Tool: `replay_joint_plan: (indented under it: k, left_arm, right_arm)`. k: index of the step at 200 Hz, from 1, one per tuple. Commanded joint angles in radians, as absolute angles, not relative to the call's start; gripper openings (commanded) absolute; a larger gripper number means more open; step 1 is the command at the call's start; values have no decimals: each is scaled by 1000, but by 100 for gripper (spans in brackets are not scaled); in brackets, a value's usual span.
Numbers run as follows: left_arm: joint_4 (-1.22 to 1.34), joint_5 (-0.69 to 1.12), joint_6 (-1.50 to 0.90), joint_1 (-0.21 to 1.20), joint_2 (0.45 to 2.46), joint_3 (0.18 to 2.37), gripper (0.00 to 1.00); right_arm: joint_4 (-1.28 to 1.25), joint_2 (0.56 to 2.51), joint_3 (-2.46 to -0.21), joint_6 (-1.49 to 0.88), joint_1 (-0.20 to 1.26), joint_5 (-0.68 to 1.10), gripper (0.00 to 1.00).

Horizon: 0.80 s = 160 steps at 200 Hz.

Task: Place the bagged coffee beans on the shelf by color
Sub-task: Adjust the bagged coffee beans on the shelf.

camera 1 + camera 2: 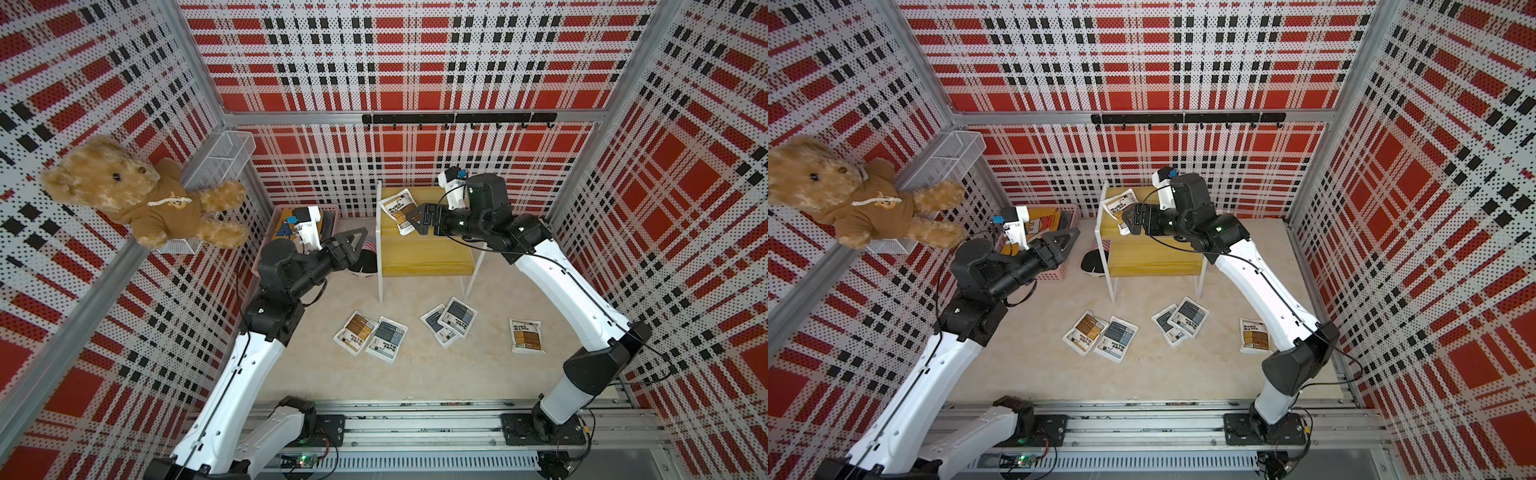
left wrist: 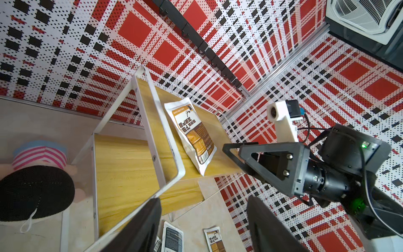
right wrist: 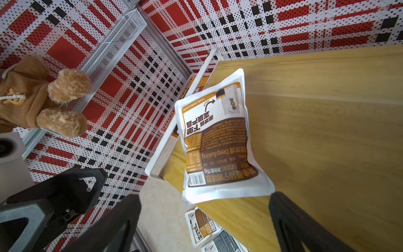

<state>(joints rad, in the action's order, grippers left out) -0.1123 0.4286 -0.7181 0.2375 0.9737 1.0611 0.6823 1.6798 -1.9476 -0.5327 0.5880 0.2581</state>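
The shelf [image 1: 424,257] [image 1: 1154,259] stands at the back. One brown-panel bag [image 1: 400,210] [image 1: 1121,208] [image 2: 192,135] [image 3: 218,139] lies on its upper board, overhanging the left frame edge. My right gripper [image 1: 415,219] [image 3: 204,196] is open just off the bag's near end, with nothing held. My left gripper [image 1: 357,245] [image 2: 204,199] is open and empty, in the air left of the shelf. On the floor in front lie two brown bags [image 1: 355,332] [image 1: 526,336] and three grey ones [image 1: 387,338] [image 1: 434,328] [image 1: 457,318], two of the grey overlapping.
A pink basket [image 1: 305,207] sits left of the shelf under my left wrist. A doll with a black cap [image 1: 365,266] [image 2: 37,192] lies beside the shelf's left legs. A teddy bear [image 1: 141,195] and white wire basket [image 1: 224,158] hang on the left wall. A black hook rail [image 1: 457,118] crosses the back wall.
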Motion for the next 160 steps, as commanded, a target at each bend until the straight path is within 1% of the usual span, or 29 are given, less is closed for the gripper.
replay_joint_plan:
  k: [1,64,114,160]
  left_arm:
    - [-114,417,-708,238,960,1049,69]
    - [-149,429,-686,213,932,1030,70]
    - [-163,443,-677,199,931,1030,70]
    - [-170,435,-672,183,938,1032,70]
  right_arm:
    - [662,1701,-1959,-536,585,298,100]
    - [634,1727,-1948,-582,596,345,100]
    - [613,1750,-1953,-617,652,356,100]
    - [589,1731,-1933,-658,707,353,100]
